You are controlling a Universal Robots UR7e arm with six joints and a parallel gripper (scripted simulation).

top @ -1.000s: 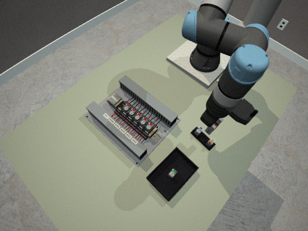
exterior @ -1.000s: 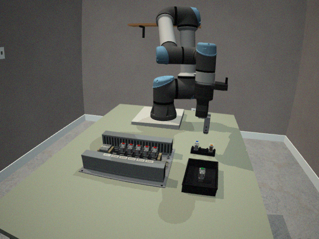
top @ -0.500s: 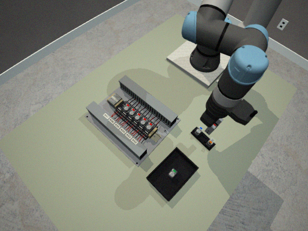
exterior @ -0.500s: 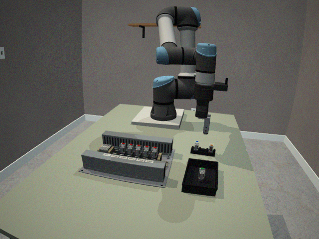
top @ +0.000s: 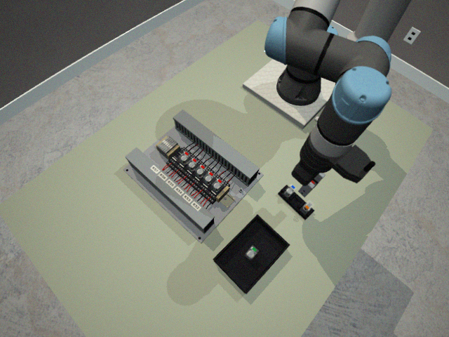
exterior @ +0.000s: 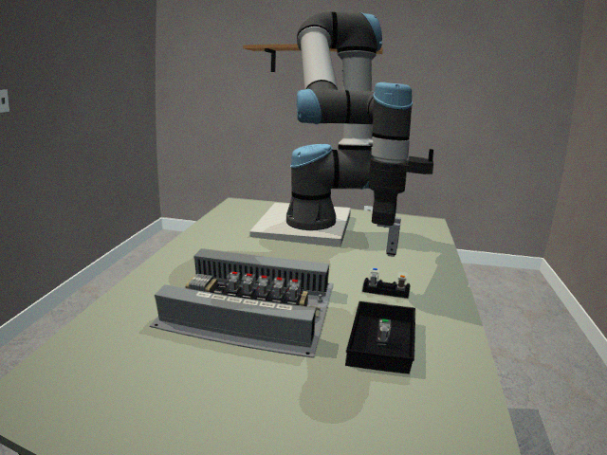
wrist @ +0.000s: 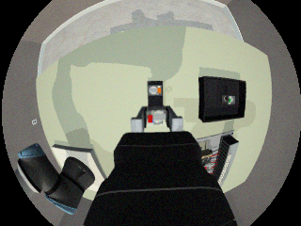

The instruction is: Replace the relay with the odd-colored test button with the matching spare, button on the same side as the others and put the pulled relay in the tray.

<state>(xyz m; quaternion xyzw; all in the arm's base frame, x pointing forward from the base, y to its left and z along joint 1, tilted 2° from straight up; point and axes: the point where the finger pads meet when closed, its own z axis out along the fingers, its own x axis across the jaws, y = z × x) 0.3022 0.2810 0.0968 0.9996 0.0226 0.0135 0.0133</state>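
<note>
My gripper is shut on a spare relay with a red button and holds it in the air above the black spare holder. It also shows high over the mat in the exterior view. The holder carries a blue-button relay and an orange-button relay. The row of relays on the grey panel shows several red buttons. I cannot make out an empty socket there. The black tray holds a green-button relay lying inside it.
Two tall grey wire ducts flank the relay row on both long sides. The arm's base stands on a pale plate at the back. The tray sits just in front of the spare holder.
</note>
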